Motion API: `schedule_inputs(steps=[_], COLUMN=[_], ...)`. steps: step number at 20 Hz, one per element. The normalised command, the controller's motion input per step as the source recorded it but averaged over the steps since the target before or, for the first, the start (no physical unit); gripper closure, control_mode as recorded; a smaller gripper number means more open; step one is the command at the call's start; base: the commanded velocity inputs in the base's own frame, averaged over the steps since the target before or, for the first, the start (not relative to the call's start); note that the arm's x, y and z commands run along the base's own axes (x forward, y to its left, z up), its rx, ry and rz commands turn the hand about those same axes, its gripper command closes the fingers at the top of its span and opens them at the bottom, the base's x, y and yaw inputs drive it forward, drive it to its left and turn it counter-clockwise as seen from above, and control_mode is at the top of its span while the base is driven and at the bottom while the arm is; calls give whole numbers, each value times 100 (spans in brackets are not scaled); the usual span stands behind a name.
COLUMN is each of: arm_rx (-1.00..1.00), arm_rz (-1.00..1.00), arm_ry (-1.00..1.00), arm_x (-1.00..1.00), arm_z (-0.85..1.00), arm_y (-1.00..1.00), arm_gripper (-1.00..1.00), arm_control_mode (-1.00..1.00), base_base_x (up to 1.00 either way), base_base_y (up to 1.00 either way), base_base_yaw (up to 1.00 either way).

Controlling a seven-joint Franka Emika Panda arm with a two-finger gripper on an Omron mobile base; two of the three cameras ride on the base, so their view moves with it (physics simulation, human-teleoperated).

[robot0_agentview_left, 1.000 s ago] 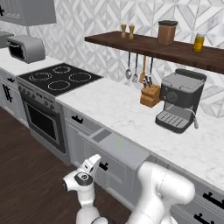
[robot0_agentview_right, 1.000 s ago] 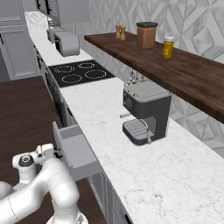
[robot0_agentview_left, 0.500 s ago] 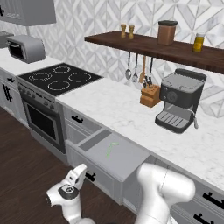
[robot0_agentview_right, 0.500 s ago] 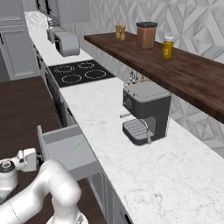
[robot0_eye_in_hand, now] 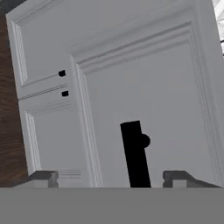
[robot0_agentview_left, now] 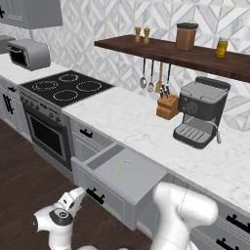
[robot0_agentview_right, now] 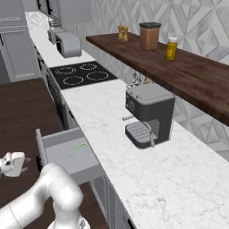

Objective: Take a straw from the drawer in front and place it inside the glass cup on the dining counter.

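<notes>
While the drawer (robot0_agentview_left: 128, 175) stands pulled out from under the worktop (robot0_agentview_left: 146, 122), the straw (robot0_agentview_left: 122, 167) lies loose on its grey floor. The hand (robot0_eye_in_hand: 111, 177) sits just in front of the drawer's black handle (robot0_eye_in_hand: 135, 153), its fingers (robot0_eye_in_hand: 41, 177) spread wide apart, gripping nothing.

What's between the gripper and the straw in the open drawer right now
The drawer's front panel. The open gripper faces that panel and its black handle from outside, while the straw lies uncovered on the drawer floor behind it. Nothing visible blocks the straw from above.
</notes>
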Motion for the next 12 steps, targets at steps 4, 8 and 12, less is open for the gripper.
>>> schedule_inputs(steps=[4,8,12], arm_rx=[33,38,43], arm_rz=[0,0,0], arm_ry=[3,0,0], arm_x=[-38,-8,0], arm_z=[81,100,100], arm_y=[-11,-80,-100], arm_gripper=[-100,-100,-100], arm_control_mode=[-100,-100,-100], base_base_x=[0,0,0], base_base_y=[0,0,0], base_base_yaw=[0,0,0])
